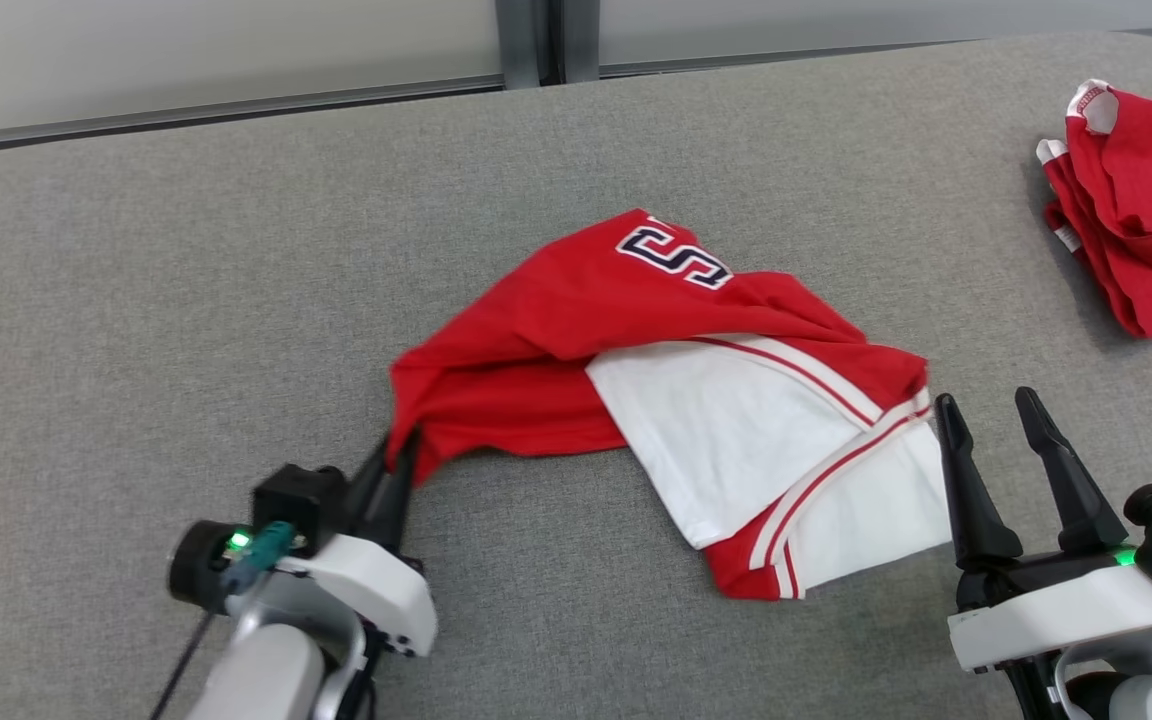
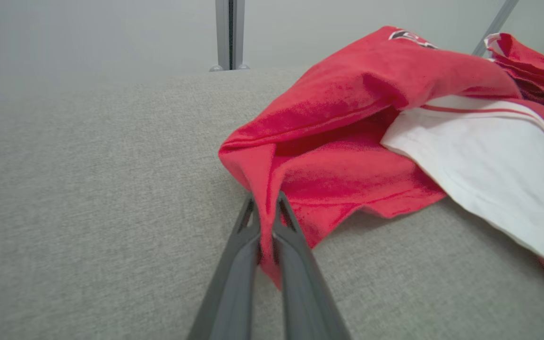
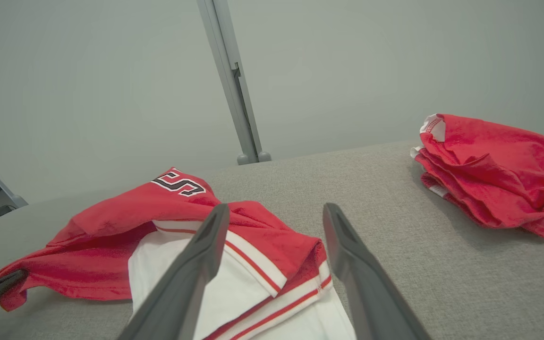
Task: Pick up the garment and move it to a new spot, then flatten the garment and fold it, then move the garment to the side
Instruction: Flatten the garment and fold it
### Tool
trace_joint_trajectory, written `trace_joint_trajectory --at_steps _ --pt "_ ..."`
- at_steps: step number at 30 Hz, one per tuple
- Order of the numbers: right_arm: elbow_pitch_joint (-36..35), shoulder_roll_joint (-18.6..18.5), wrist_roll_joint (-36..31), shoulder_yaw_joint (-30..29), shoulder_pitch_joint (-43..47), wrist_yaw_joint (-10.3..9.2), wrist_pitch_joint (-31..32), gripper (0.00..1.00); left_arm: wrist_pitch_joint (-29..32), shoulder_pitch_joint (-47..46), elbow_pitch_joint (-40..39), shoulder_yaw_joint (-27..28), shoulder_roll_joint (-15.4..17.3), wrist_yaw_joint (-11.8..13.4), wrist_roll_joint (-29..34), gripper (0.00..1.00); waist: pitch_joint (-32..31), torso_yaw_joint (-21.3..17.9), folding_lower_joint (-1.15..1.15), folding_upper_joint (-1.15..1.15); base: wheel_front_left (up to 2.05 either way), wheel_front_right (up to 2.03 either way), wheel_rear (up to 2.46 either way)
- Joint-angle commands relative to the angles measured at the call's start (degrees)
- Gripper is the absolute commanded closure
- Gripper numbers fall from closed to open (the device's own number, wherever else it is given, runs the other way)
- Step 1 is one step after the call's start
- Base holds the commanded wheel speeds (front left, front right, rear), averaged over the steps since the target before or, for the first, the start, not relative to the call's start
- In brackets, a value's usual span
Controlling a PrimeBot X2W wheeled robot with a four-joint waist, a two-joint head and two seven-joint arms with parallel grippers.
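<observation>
The red-and-white jersey point(image 1: 576, 320) is lying crumpled in the middle of the grey padded surface point(image 1: 186, 300). The left gripper point(image 1: 394, 468) is pinching its near-left red corner, jaws closed on the cloth; the right gripper point(image 1: 986, 400) is hovering wide open just beside the striped sleeve edge, holding nothing. I judge the pickup is only beginning: moving, flattening, folding and setting aside are all left. The left wrist view is showing the red fold caught between the fingers, which the head view is half hiding
</observation>
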Motion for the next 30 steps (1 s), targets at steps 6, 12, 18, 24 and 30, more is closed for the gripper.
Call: trace_joint_trajectory --at_steps 6,12,18,24,30 --pt "0.57 0.29 0.93 -0.71 0.18 0.0 -0.02 0.0 -1.84 0.19 -6.6 4.56 4.91 4.59 1.4 1.0 -0.29 1.23 0.0 0.0 0.0 0.0 0.0" --pt "0.93 0.25 1.37 -1.36 0.06 0.0 0.18 0.0 -0.97 4.14 -13.54 8.19 9.03 9.43 3.15 1.0 -0.18 2.49 0.0 0.0 0.0 0.0 0.0" --pt "1.06 0.11 1.95 -1.74 -0.28 0.0 0.48 0.0 3.15 10.22 -17.07 9.68 8.49 10.7 -0.6 1.0 -0.01 3.64 0.0 0.0 0.0 0.0 0.0" --pt "0.93 -0.12 2.07 -1.68 -1.19 0.0 0.62 0.0 4.36 12.83 -14.07 8.59 6.19 9.75 -3.78 1.0 0.43 3.95 0.0 0.0 0.0 0.0 0.0" --pt "0.81 -0.45 1.73 -1.82 -1.36 0.0 0.47 0.0 1.4 12.59 -12.2 9.62 4.35 10.16 -5.55 0.0 -0.09 4.21 0.0 0.0 0.0 0.0 0.0"
